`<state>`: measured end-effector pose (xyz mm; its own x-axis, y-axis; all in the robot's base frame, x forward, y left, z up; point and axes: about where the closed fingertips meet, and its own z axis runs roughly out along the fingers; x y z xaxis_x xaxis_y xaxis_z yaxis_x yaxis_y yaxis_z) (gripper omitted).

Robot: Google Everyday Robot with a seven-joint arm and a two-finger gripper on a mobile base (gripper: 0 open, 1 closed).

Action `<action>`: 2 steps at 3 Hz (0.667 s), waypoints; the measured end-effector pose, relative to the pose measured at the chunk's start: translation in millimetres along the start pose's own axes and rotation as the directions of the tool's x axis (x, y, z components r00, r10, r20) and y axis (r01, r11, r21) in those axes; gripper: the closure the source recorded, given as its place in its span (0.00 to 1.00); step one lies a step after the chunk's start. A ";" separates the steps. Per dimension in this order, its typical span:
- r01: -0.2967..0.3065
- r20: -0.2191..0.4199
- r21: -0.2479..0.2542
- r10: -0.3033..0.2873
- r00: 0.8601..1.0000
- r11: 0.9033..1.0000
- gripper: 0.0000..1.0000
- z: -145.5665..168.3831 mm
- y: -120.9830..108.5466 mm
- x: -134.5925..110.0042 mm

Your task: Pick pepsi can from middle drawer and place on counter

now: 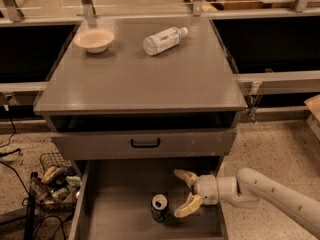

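Note:
The pepsi can [159, 207] stands upright on the floor of the open middle drawer [120, 194], its silver top facing up. My gripper [181, 193] reaches in from the right, just right of the can, with its two yellowish fingers spread open and nothing between them. The lower fingertip sits close beside the can; I cannot tell whether it touches. The counter [140, 74] is the wide grey top of the cabinet above.
A beige bowl [94, 39] and a clear plastic bottle [163, 40] lying on its side rest at the back of the counter. A shut drawer front with a black handle [145, 143] overhangs the open drawer. A wire basket of clutter [52, 181] sits on the floor at left.

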<state>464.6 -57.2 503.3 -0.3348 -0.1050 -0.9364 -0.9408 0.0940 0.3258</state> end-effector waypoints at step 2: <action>0.037 -0.098 0.138 -0.024 0.995 0.990 0.00 4.8 -17.5 15.5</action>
<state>476.1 -55.8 482.4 -0.3159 -0.2040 -0.9266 -0.9361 0.2261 0.2693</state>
